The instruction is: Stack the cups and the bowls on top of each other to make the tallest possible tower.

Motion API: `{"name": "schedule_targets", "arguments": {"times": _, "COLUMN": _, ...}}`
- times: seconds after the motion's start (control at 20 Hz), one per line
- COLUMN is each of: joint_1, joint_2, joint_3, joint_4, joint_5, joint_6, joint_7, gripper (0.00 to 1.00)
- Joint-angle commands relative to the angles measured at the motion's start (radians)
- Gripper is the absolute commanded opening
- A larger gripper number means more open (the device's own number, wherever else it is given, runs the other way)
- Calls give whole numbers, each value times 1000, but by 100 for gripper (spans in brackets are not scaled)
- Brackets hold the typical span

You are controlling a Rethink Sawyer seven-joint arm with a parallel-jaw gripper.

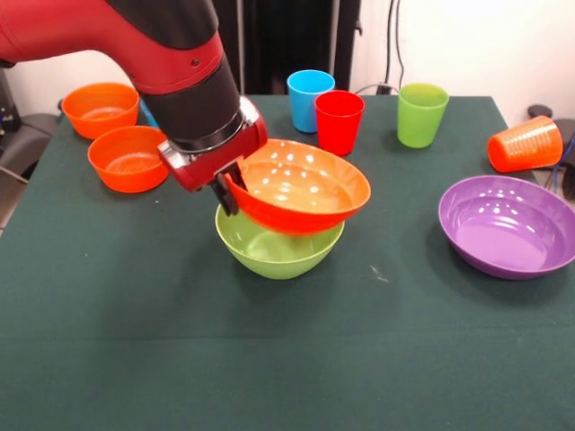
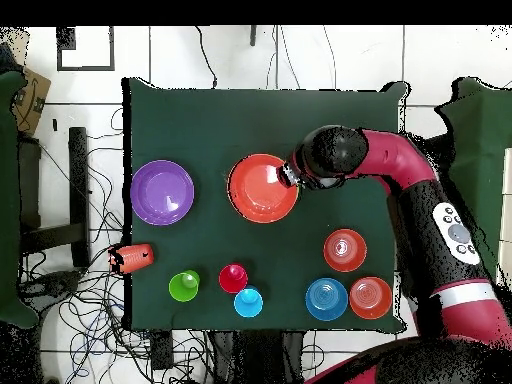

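Observation:
My gripper [image 1: 229, 190] is shut on the rim of the large orange-red bowl [image 1: 301, 184] and holds it tilted just above the large lime green bowl [image 1: 277, 247] at the table's middle. From overhead the orange-red bowl [image 2: 262, 187] hides the green one, with the gripper [image 2: 288, 177] at its right rim. The large purple bowl [image 1: 508, 224] sits at the right. The light blue cup [image 1: 309, 99], red cup [image 1: 339, 121] and lime green cup [image 1: 421, 114] stand upright at the back. The orange cup [image 1: 524, 144] lies on its side. Two small orange bowls [image 1: 128, 158] [image 1: 100, 109] sit at the left. The small blue bowl [image 2: 326, 298] shows overhead.
The green cloth table [image 1: 180, 341] has open cloth along its front edge. The arm [image 2: 400, 165] reaches in from the right in the overhead view. Cables lie on the floor beside the table [image 2: 90, 300].

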Motion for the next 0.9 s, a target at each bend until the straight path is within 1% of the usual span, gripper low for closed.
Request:
{"name": "schedule_targets", "arguments": {"times": 0.05, "joint_1": 93, "joint_2": 56, "joint_3": -14, "joint_4": -201, "joint_5": -54, "joint_6": 108, "joint_7": -171, "gripper": 0}}
{"name": "schedule_targets", "arguments": {"times": 0.25, "joint_1": 117, "joint_2": 96, "joint_3": -19, "joint_4": -265, "joint_5": -71, "joint_6": 130, "joint_7": -208, "gripper": 0}}
{"name": "schedule_targets", "arguments": {"times": 0.35, "joint_1": 127, "joint_2": 103, "joint_3": -26, "joint_4": -280, "joint_5": -78, "joint_6": 137, "joint_7": -210, "gripper": 0}}
{"name": "schedule_targets", "arguments": {"times": 0.5, "joint_1": 136, "joint_2": 105, "joint_3": -41, "joint_4": -283, "joint_5": -84, "joint_6": 145, "joint_7": -206, "gripper": 0}}
{"name": "schedule_targets", "arguments": {"times": 0.6, "joint_1": 132, "joint_2": 99, "joint_3": -51, "joint_4": -264, "joint_5": -88, "joint_6": 144, "joint_7": -211, "gripper": 0}}
{"name": "schedule_targets", "arguments": {"times": 0.9, "joint_1": 130, "joint_2": 93, "joint_3": -54, "joint_4": -257, "joint_5": -86, "joint_6": 144, "joint_7": -217, "gripper": 0}}
